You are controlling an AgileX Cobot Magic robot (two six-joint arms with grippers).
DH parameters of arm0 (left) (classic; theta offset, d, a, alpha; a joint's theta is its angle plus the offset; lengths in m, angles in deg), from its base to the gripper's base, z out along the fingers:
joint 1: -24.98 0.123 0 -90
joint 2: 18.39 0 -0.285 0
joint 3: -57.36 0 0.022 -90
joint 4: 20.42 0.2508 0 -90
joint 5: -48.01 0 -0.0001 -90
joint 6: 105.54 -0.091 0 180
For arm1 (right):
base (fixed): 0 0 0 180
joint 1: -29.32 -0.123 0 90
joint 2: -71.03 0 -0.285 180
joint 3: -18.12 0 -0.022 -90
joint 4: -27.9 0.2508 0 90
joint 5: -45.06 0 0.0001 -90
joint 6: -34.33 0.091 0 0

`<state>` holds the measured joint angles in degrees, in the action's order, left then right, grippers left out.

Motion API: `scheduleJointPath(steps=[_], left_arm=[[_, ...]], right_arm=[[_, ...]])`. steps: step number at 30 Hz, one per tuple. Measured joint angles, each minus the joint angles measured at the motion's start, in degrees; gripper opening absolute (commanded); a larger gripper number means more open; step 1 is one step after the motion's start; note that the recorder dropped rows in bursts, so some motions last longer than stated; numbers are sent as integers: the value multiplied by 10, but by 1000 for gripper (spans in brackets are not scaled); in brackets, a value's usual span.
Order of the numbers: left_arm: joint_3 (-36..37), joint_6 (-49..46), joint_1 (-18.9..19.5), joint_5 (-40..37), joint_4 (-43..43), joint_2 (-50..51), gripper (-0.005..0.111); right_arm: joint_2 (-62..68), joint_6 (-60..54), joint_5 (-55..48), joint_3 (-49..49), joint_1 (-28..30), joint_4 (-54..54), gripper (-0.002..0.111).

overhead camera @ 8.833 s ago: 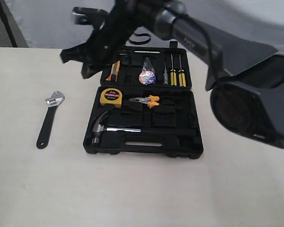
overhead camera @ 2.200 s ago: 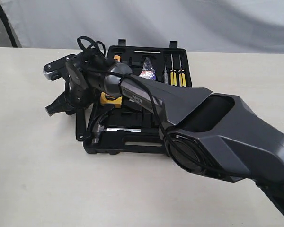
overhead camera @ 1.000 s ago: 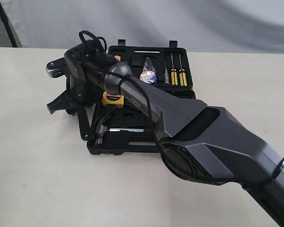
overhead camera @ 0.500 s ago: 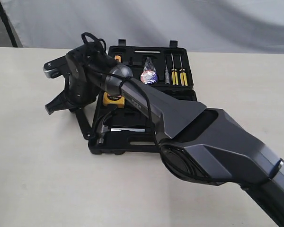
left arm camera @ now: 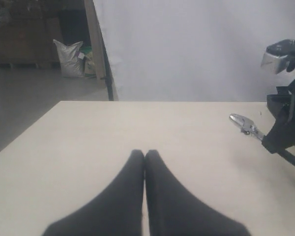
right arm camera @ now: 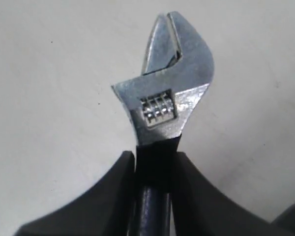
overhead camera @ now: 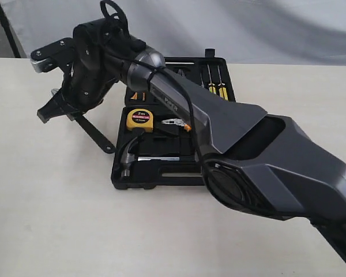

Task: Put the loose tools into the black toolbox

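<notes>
My right gripper (overhead camera: 51,108) reaches across to the left of the black toolbox (overhead camera: 161,176) and is shut on the black adjustable wrench (overhead camera: 95,134). The wrench is held above the table, its handle slanting down toward the case's left edge. In the right wrist view the fingers clamp the handle just below the wrench's (right arm camera: 167,98) silver jaw. That jaw (left arm camera: 243,123) also shows in the left wrist view. The claw hammer (overhead camera: 131,158) lies in the toolbox's front half. The arm hides the tape roll. My left gripper (left arm camera: 145,153) is shut and empty over bare table.
A yellow tape measure (overhead camera: 139,118) and orange-handled pliers (overhead camera: 176,124) lie in the case, with yellow screwdrivers (overhead camera: 214,86) in its rear half. The big right arm (overhead camera: 265,156) spans the case. A dark doorway with a sack (left arm camera: 69,56) lies beyond the table edge.
My right gripper has swung left with the wrench. The handle's end is now close to the toolbox's left edge. The toolbox sits slightly further right than before.
</notes>
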<state>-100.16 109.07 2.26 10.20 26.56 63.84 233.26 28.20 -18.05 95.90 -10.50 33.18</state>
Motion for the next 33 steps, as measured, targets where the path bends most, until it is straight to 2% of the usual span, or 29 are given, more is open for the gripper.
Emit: scheduleJointPath(steps=[8,15,17,23,24,33], left_arm=[[0,0,0,0,0,0,1],[0,0,0,0,0,0,1],[0,0,0,0,0,0,1],[0,0,0,0,0,0,1],[0,0,0,0,0,0,1],[0,0,0,0,0,0,1]], right_arm=[[-61,-29,-51,0,15,23,0],[-65,-86,-64,-23,41,24,2],[-51,-94,-64,-33,43,24,10],[-4,-85,-68,-46,41,24,58],[2,-85,-65,-46,40,24,61],[17,-73,29,-46,22,24,59]])
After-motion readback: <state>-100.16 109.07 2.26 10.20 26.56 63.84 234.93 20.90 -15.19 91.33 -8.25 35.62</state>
